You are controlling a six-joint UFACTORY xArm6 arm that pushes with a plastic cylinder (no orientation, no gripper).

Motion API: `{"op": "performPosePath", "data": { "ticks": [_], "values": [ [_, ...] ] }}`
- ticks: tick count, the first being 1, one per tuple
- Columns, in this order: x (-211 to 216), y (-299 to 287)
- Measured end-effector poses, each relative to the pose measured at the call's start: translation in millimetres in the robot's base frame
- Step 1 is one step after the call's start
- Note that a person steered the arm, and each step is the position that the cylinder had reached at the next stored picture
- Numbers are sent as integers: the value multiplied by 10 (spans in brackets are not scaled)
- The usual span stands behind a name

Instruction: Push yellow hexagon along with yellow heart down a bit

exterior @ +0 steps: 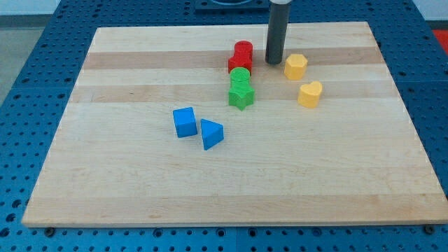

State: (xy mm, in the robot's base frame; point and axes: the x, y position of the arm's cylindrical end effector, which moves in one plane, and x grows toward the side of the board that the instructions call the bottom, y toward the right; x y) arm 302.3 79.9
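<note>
The yellow hexagon (296,66) lies near the view's top, right of centre. The yellow heart (310,93) lies just below and right of it, a small gap apart. My tip (274,61) stands on the board just left of the yellow hexagon, a little apart from it, and right of the red blocks.
Two red blocks (241,56) sit left of my tip, with a green cylinder (240,77) and a green star (241,95) below them. A blue cube (185,121) and a blue triangle (211,133) lie left of centre. The wooden board (140,182) ends at the blue pegboard table.
</note>
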Motion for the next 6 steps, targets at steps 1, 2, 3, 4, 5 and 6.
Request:
{"op": "performPosePath", "data": {
  "ticks": [1, 2, 3, 4, 5, 6],
  "values": [
    [-19, -66],
    [-23, -112],
    [-23, -172],
    [-23, -250],
    [-23, -352],
    [-23, -395]
  ]
}}
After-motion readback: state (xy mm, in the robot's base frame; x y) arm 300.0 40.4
